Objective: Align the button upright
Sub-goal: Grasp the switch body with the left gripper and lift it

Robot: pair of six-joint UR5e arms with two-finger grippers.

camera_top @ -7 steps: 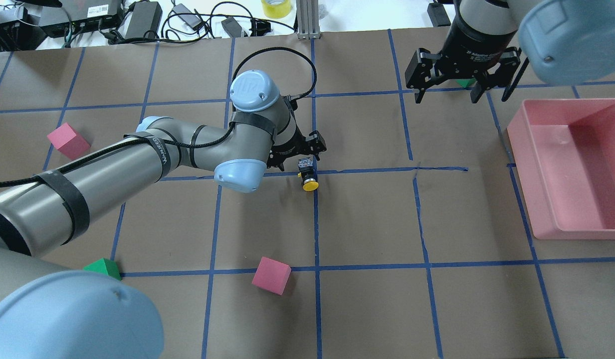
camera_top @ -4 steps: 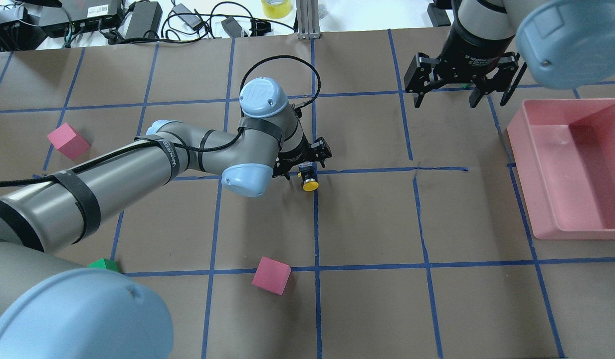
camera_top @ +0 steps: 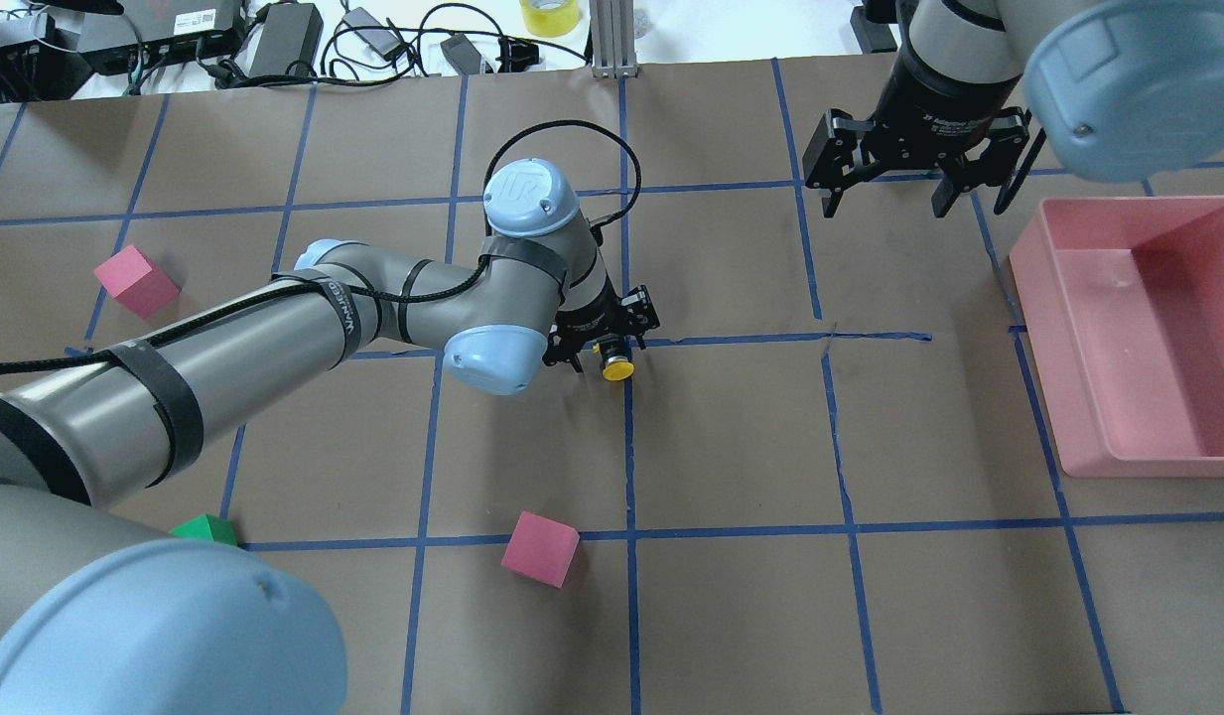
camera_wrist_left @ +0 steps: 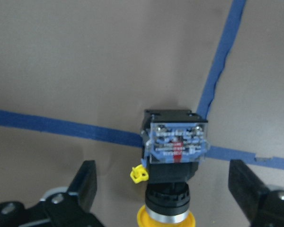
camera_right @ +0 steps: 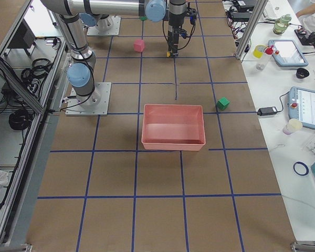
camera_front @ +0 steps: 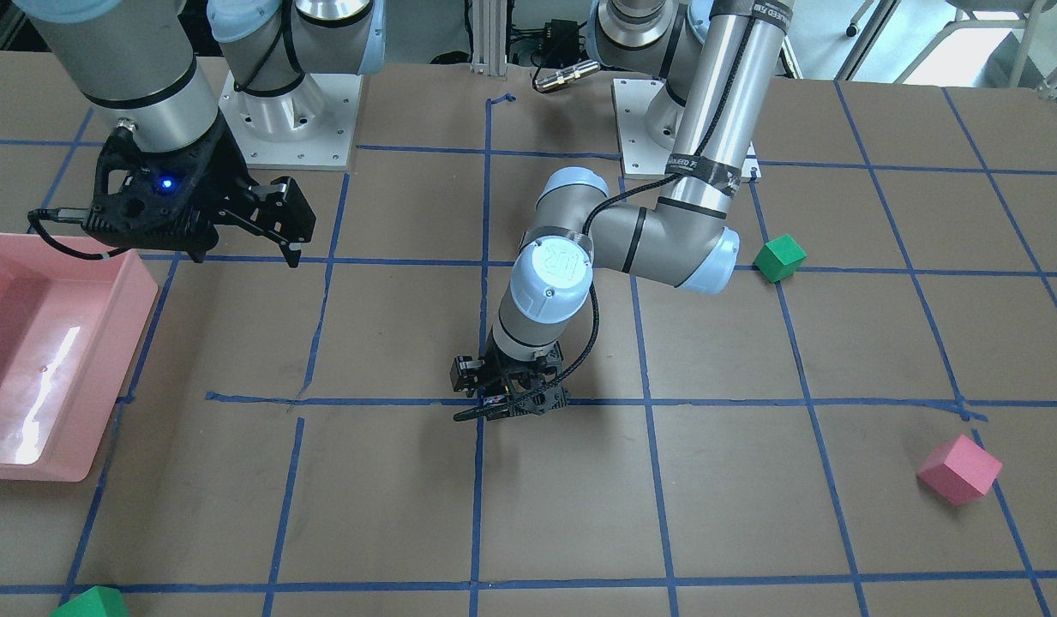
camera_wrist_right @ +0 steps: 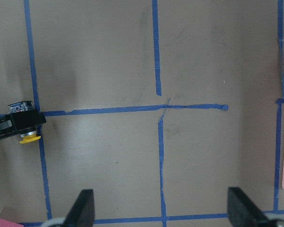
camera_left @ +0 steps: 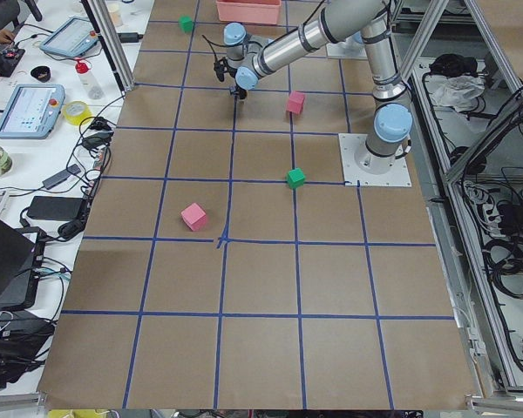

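The button (camera_wrist_left: 175, 156) lies on its side on a blue tape crossing, its yellow cap (camera_top: 618, 369) pointing toward the robot and its base with the blue-and-red contact face pointing away. My left gripper (camera_top: 609, 338) is open and low over it, one finger (camera_wrist_left: 85, 184) on each side, not touching. From the front view the gripper (camera_front: 507, 398) hides most of the button. My right gripper (camera_top: 914, 189) is open and empty, held above the table at the far right, next to the pink bin. Its wrist view shows the button (camera_wrist_right: 28, 135) far left.
A pink bin (camera_top: 1058, 338) stands at the right edge. A pink cube (camera_top: 540, 548) lies near the front centre, another pink cube (camera_top: 135, 280) at the left, and a green cube (camera_top: 206, 529) at the front left. Another green cube (camera_front: 91, 604) lies at the far side.
My left gripper has moved toward the robot and down over the button, so its open fingers now straddle it. The right gripper drifted slightly toward the robot. The button has not moved.
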